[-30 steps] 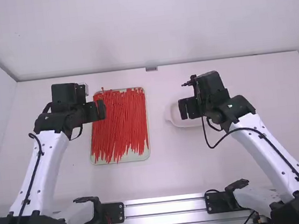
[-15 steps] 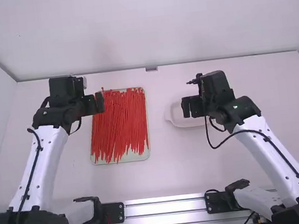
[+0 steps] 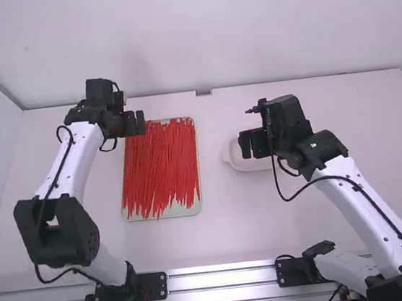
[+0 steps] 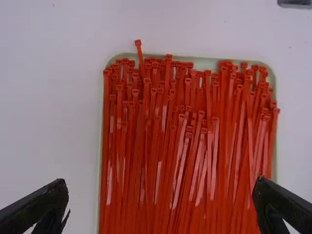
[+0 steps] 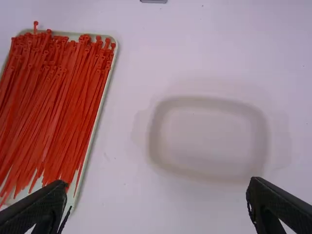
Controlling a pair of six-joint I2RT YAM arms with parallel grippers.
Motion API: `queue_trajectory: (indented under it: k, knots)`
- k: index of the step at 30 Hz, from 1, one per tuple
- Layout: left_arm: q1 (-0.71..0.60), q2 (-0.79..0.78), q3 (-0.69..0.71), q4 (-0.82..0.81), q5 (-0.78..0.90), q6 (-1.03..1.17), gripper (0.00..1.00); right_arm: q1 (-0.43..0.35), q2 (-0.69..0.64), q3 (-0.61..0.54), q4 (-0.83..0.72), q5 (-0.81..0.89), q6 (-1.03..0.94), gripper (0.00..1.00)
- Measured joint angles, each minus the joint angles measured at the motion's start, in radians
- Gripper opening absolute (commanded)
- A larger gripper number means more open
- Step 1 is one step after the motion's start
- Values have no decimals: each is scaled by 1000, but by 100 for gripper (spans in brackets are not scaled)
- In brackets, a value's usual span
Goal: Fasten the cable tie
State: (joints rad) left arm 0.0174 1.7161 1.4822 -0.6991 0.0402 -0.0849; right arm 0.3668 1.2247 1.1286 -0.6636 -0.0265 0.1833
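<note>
Both grippers released, nothing grasped.
Left gripper (image 3: 132, 122) hangs with jaws spread wide over the far-left corner of the pale green tray (image 4: 204, 59), which carries the loose red plastic cable ties (image 3: 161, 168). Right gripper (image 3: 255, 143) is equally wide over the white oval dish (image 5: 209, 139). Left arm has swung toward the far edge of the white table (image 3: 326, 100); right arm is nearly unchanged.

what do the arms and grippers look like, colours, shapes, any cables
The left arm and right arm have slim white links and bulky black joints. The left gripper and right gripper are black and two-fingered, with tapered fingers. A thin black cable loops beside the right arm.
</note>
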Motion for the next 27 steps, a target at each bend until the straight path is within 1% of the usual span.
queue_trajectory:
  k: [7,10,12,15,16,19,20,21,22,25,27]
  knots:
    - [24,135,19,34,0,-1,100,-8,0,0,-3,2,1,98]
    - [26,167,19,44,2,6,100,-8,0,0,-2,2,-1,98]
    - [26,187,19,61,16,26,98,-8,0,0,-2,4,-2,98]
    - [26,212,18,120,61,79,88,-8,0,0,-2,4,-2,98]
    - [26,212,18,129,63,84,87,-8,0,0,-2,5,-2,98]
    - [26,214,18,189,78,103,74,-8,0,0,-2,10,-2,98]
    - [26,214,18,204,82,104,71,-8,0,0,-3,12,-1,98]
    - [26,214,18,204,82,104,71,-8,0,0,-3,12,-1,98]
    - [26,218,18,220,87,103,68,-8,0,0,-2,18,-3,98]
    - [26,235,18,242,91,103,67,-8,0,0,-2,19,-3,98]
    - [26,254,18,256,91,100,65,-10,0,0,-3,19,-1,98]
